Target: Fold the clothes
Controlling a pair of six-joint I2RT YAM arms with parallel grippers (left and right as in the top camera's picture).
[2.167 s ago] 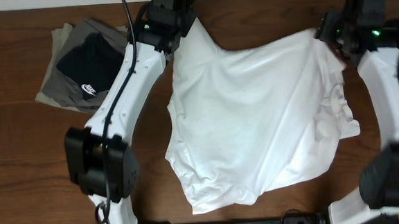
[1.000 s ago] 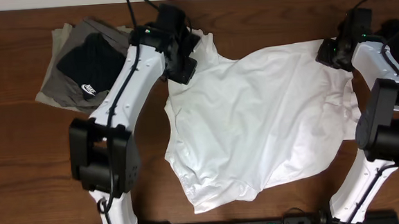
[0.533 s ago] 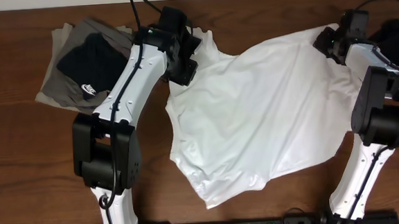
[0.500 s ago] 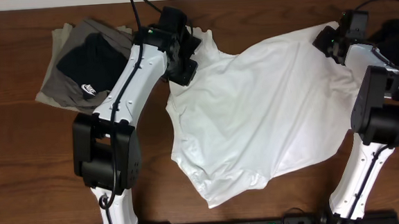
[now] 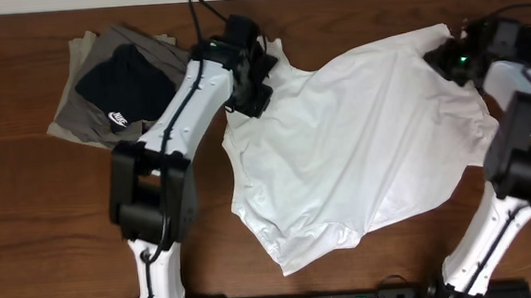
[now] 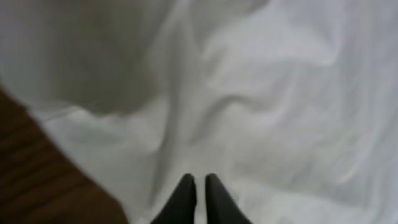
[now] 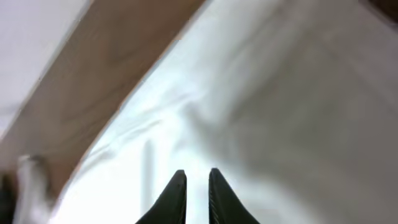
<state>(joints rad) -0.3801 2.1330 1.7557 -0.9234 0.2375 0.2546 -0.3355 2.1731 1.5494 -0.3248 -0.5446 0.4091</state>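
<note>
The white T-shirt (image 5: 358,153) lies spread on the worktop (image 5: 30,228), right of the stacked grey and black garments (image 5: 114,84). Left hand (image 6: 197,186): fingers together at the shirt's upper left corner (any grip on the cloth is not discernible). Right hand (image 7: 195,180): at the upper right corner, narrow finger gap; apart or clamped cannot be told.

The T-shirt (image 5: 358,153) lies spread over the middle and right of the worktop (image 5: 30,228), nearer its far edge. A stack of garments (image 5: 80,100) sits in the far left corner, the logo garment (image 5: 118,84) on top. The left fingers (image 6: 185,199) are over the T-shirt's far left part, the right fingers (image 7: 175,196) over its far right corner.
</note>
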